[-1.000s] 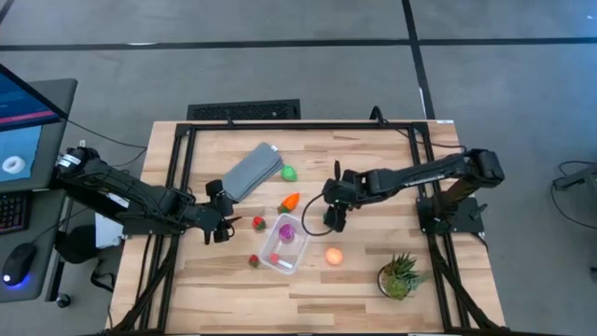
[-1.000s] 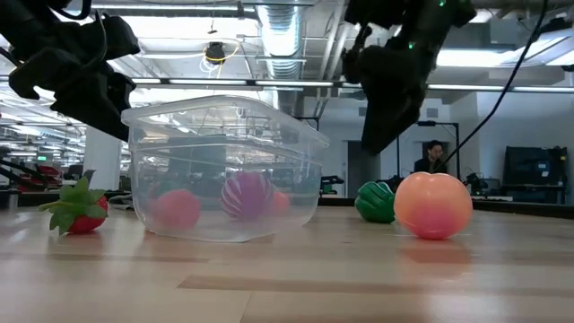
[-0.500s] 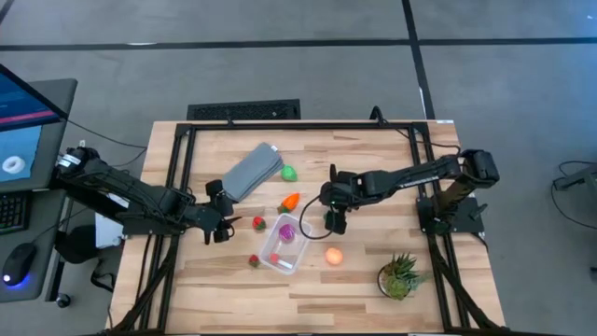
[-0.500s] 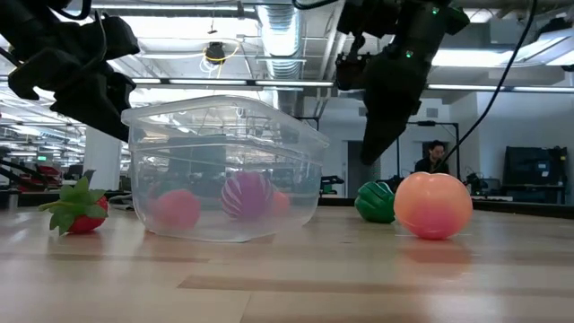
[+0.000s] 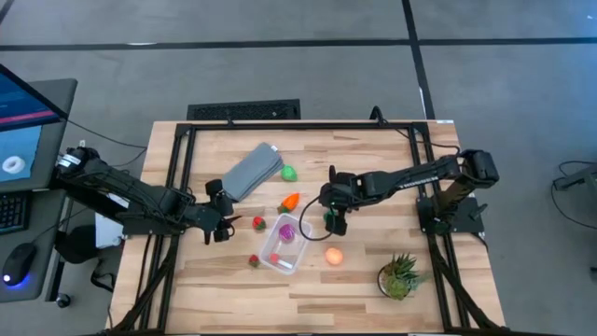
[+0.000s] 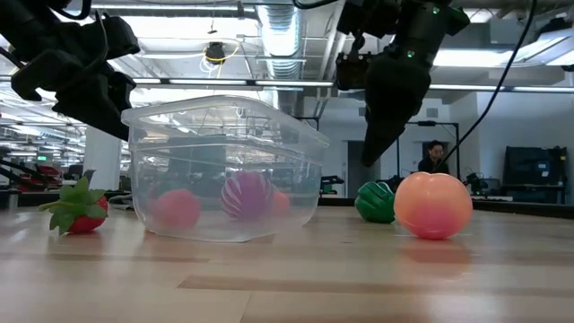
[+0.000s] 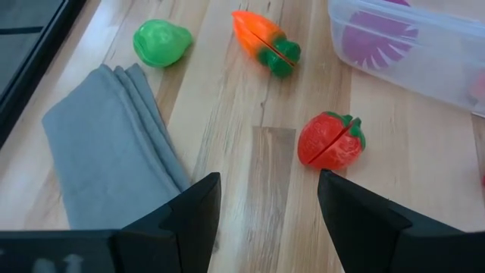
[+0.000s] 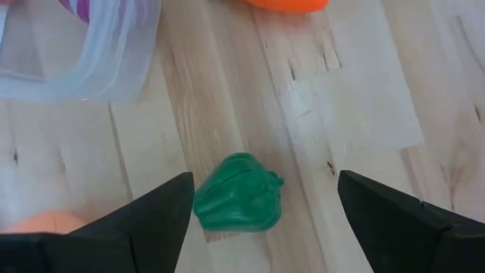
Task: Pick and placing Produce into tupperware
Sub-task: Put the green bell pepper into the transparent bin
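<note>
The clear tupperware [image 5: 284, 246] stands on the table with a purple piece [image 5: 287, 231] inside. My right gripper [image 5: 333, 222] hangs open just above the dark green piece [image 8: 239, 201], a finger on either side of it and clear of it. That piece lies on the wood right of the tupperware, behind the yellow-orange ball [image 5: 334, 256]. My left gripper [image 5: 222, 230] waits open to the left of a strawberry [image 7: 330, 141]. The orange carrot [image 5: 291, 201], the light green piece [image 5: 288, 173] and a second strawberry [image 5: 253, 261] lie loose on the table.
A folded grey cloth-like piece [image 5: 252, 171] lies far-left of the tupperware, beside my left gripper [image 7: 267, 178]. The spiky potted plant [image 5: 401, 276] stands near the table's near right corner. A black frame [image 5: 182, 159] borders the table. Bare wood [image 5: 373, 238] lies right of the ball.
My right gripper has opened wider, settling over the dark green piece beside the tupperware. It stays open. The left arm and the produce have kept still.
</note>
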Controlling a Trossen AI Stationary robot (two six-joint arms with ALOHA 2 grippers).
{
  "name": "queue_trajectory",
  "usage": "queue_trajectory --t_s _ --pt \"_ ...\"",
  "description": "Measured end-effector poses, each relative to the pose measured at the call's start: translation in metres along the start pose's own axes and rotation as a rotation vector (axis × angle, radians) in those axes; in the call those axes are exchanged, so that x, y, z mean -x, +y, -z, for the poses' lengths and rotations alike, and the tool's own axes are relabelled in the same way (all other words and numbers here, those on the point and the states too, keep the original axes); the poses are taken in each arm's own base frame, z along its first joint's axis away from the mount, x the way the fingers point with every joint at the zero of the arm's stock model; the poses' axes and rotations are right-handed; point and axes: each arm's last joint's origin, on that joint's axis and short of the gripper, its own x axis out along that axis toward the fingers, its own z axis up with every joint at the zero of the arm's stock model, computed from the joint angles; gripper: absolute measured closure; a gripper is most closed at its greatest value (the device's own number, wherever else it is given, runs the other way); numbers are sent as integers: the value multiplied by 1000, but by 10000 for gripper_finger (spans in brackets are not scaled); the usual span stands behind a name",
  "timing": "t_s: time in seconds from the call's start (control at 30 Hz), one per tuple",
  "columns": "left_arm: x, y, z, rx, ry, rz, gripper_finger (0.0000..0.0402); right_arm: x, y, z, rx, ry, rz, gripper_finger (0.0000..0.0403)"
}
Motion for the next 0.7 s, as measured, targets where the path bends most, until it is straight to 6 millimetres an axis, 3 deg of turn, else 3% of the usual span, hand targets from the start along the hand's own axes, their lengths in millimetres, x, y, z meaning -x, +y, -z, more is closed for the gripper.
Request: queue_trajectory --t_s 0.47,0.7 --pt "0 0 0 9 0 0 191 0 5 0 0 -7 -21 55" --pt "0 0 0 9 -1 0 191 -1 14 5 199 -6 -14 56"
